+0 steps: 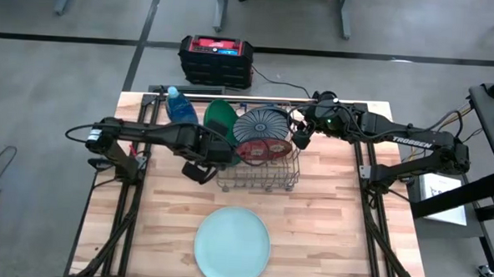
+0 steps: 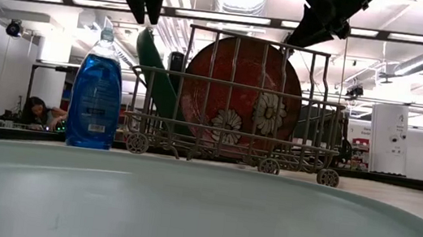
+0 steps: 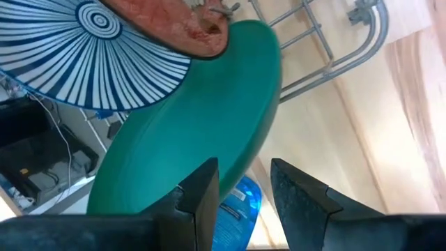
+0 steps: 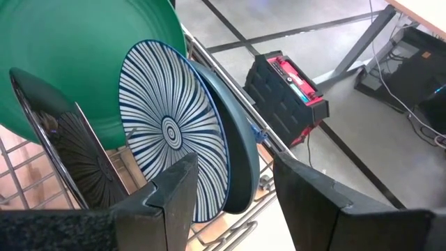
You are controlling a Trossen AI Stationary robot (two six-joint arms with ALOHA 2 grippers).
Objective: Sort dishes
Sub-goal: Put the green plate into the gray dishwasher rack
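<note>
A wire rack (image 1: 258,174) holds plates standing on edge: a green plate (image 1: 219,119) (image 3: 209,118), a white plate with dark radial stripes (image 1: 262,125) (image 4: 171,132), a red flowered plate (image 2: 239,97), and a dark teal plate (image 4: 238,164) behind the striped one. A pale green plate (image 1: 232,245) lies flat near the table's near edge. My left gripper (image 1: 220,151) (image 3: 244,195) is mostly closed at the rack's left end, by the green plate's rim. My right gripper (image 1: 300,140) (image 4: 233,192) is open at the rack's right end, its fingers either side of the teal plate's rim.
A blue bottle (image 1: 180,107) (image 2: 96,91) stands left of the rack, near the far edge. A black and red box (image 1: 216,58) sits on the floor beyond the table. Bare wood lies between the rack and the pale plate.
</note>
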